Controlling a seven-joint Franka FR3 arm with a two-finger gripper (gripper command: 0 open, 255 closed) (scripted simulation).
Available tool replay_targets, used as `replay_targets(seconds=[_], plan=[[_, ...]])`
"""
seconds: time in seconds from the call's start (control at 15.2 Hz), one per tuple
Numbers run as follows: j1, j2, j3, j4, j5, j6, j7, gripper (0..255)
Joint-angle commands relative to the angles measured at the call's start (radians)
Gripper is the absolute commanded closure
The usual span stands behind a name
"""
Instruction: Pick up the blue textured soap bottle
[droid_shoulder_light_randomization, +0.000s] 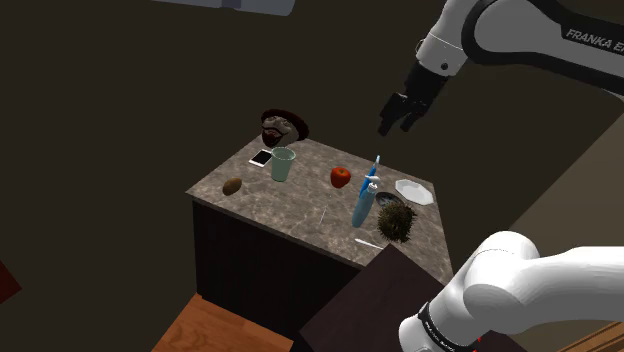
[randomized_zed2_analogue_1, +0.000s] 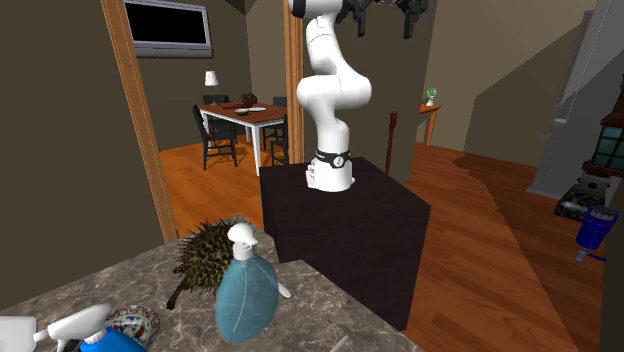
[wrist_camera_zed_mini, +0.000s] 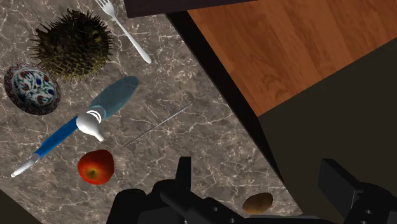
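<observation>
Wood floor (randomized_zed2_analogue_1: 480, 200), dark walls (randomized_zed2_analogue_1: 60, 150), a dining table (randomized_zed2_analogue_1: 248, 112) with chairs (randomized_zed2_analogue_1: 215, 135) beyond.

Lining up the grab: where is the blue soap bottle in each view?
Shoulder view: soap bottle upright on the table, beside the spiky ball.
Second exterior view: lower left, in front of the spiky ball.
Wrist view: between the apple and the spiky ball.
Shared landmark: the spiky ball.

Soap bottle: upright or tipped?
Upright. The blue soap bottle stands on its base on the marble countertop, with its white pump on top.
</observation>
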Motion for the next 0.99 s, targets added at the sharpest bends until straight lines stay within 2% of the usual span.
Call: replay_targets(seconds=[0.0, 0.46, 0.92], plan=[[0.0, 0.0, 0.0, 0.0, 0.0, 0.0, 0.0, 0], [-0.035, 0.068, -0.102, -0.116, -0.072, 0.169, -0.105, 0], [-0.07, 0.2, -0.21, -0.174, -0.134, 0.352, -0.207, 0]])
